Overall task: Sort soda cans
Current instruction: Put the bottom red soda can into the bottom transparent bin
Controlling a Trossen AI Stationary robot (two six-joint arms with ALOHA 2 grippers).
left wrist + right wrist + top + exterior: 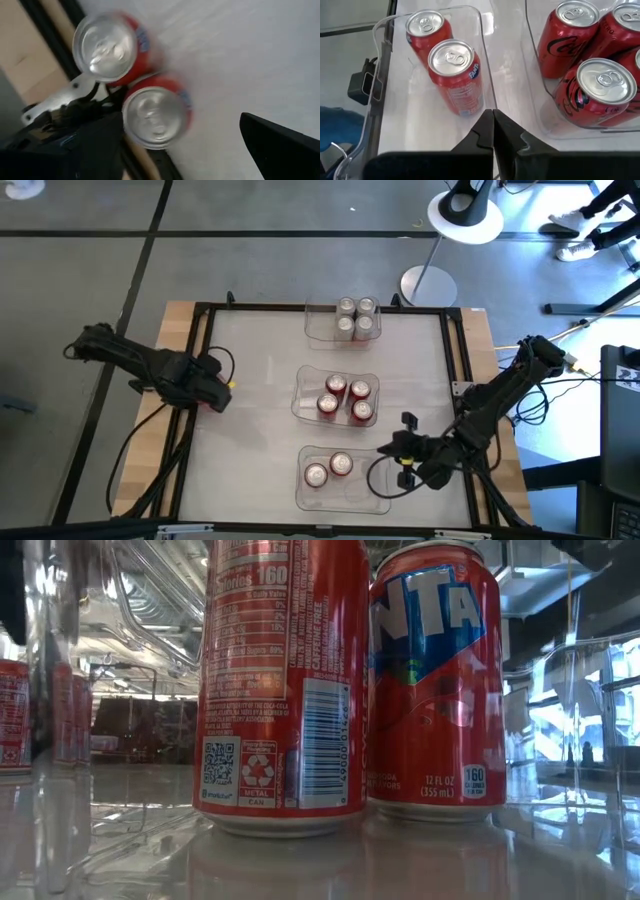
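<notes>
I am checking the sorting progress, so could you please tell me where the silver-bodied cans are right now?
In the high view, the silver-bodied cans stand in the clear tray at the table's far edge, beyond the middle tray of red cans.

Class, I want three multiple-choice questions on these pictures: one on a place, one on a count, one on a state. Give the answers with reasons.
1. Which tray lies between the other two?
A. the one with silver cans
B. the one with four red cans
C. the one with two red cans

2. How many cans stand in the tray beside the right gripper?
A. two
B. four
C. six

3. How are the right gripper's jaws?
A. shut on a can
B. wide open
C. shut, holding nothing

Answers:
1 B: the middle tray holds the four red cans.
2 A: only two red cans stand in the end tray.
3 C: the jaws meet with nothing between them.
</notes>
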